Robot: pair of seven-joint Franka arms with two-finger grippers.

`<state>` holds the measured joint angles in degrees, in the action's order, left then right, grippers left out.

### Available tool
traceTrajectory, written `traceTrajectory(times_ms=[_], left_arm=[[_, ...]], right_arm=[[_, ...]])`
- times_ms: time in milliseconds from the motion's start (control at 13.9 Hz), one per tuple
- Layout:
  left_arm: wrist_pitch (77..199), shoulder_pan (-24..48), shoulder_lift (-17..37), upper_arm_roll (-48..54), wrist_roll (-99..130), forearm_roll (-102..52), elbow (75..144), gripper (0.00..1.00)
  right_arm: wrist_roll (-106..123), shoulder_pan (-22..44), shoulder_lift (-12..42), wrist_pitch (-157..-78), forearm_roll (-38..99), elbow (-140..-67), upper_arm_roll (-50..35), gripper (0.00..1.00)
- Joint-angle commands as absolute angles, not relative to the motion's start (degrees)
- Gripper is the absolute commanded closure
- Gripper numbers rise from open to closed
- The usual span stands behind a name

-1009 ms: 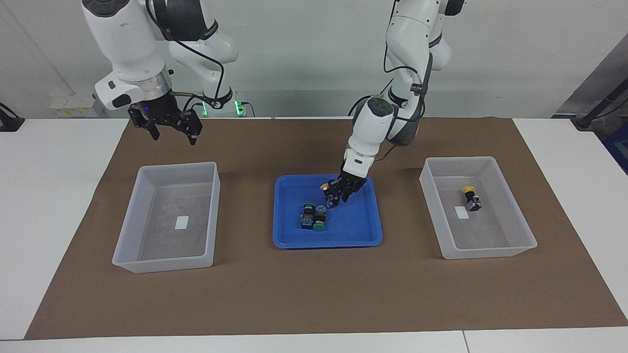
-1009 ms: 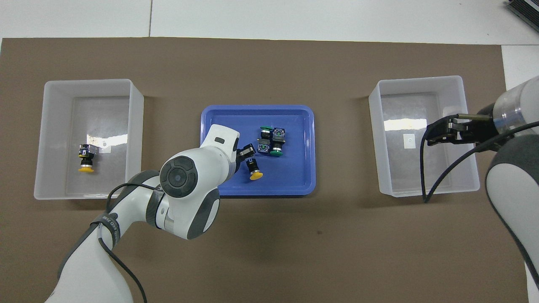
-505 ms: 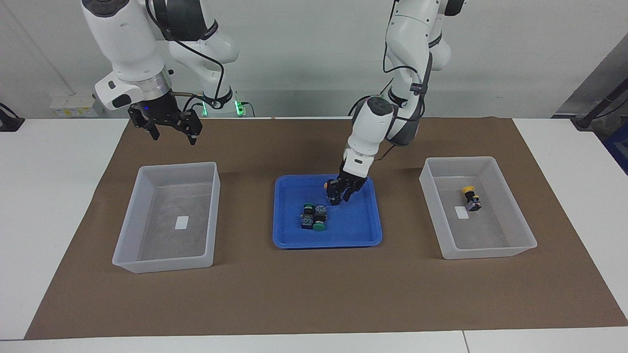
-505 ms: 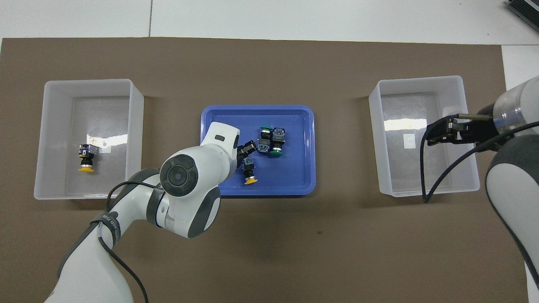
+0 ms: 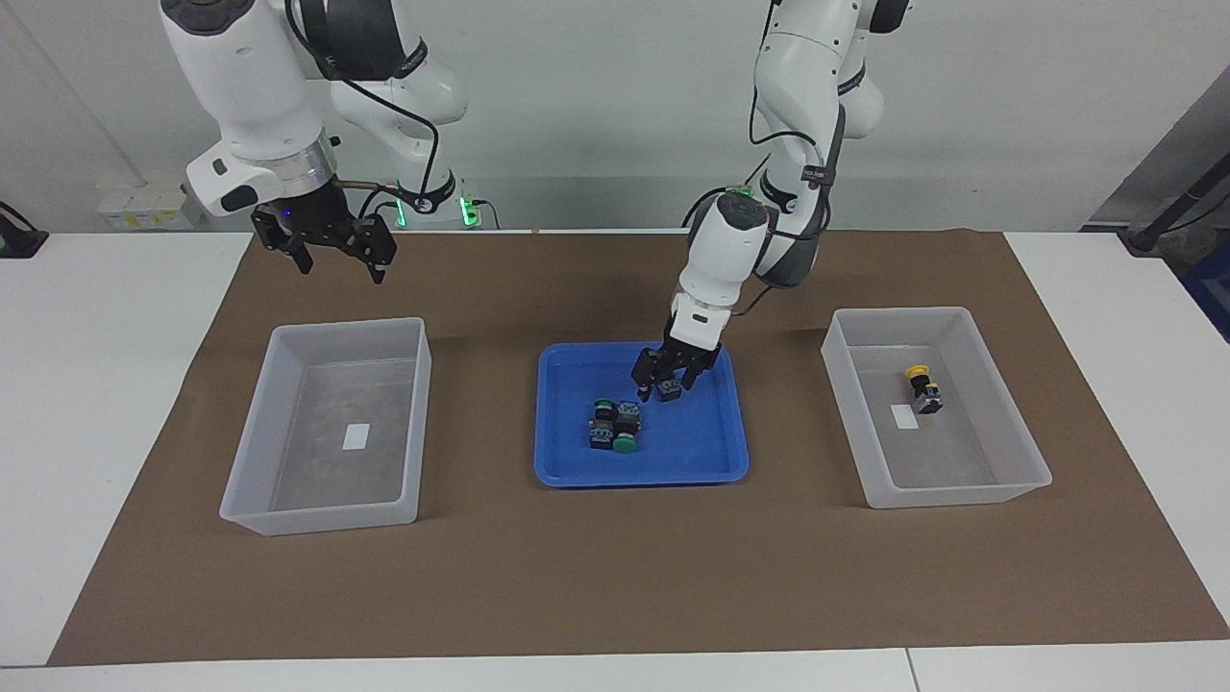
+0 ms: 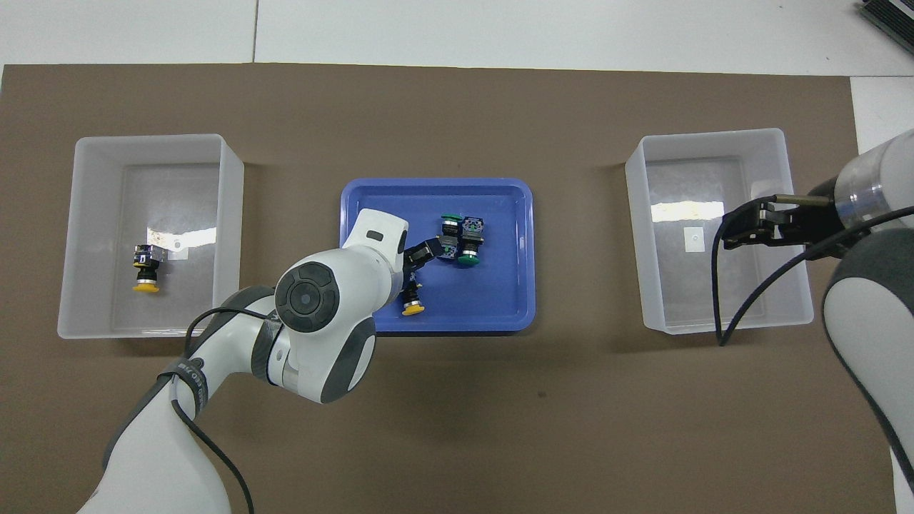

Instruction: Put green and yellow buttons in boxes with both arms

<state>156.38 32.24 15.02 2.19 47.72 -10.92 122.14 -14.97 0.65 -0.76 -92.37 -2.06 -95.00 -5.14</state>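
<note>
My left gripper (image 5: 665,377) is low in the blue tray (image 5: 711,452), open, its fingers on either side of a yellow button (image 5: 670,388) that lies on the tray floor. From overhead the same yellow button (image 6: 412,303) shows beside the left gripper (image 6: 416,265), cap toward the robots. Two green buttons (image 5: 615,426) lie side by side in the tray, touching each other. Another yellow button (image 5: 924,389) lies in the box (image 5: 947,495) at the left arm's end. My right gripper (image 5: 327,245) waits open, high over the box (image 5: 322,519) at the right arm's end, which holds only a white label.
A brown mat (image 5: 615,577) covers the table's middle, with both boxes and the tray on it in a row. From overhead the left arm's wrist (image 6: 314,314) covers the tray's corner nearest the robots.
My left gripper has opened and let go of the yellow button, which now lies in the tray closer to the robots. The right arm has not moved.
</note>
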Motion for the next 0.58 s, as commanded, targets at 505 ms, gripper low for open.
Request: traceTrajectory(times_ms=[505], left_arm=[[156.2, 34.0, 14.8, 1.2, 44.7, -11.4, 126.0, 0.48]], right_arm=[[-27.6, 11.3, 5.3, -113.6, -0.2, -100.7, -6.0, 0.00]])
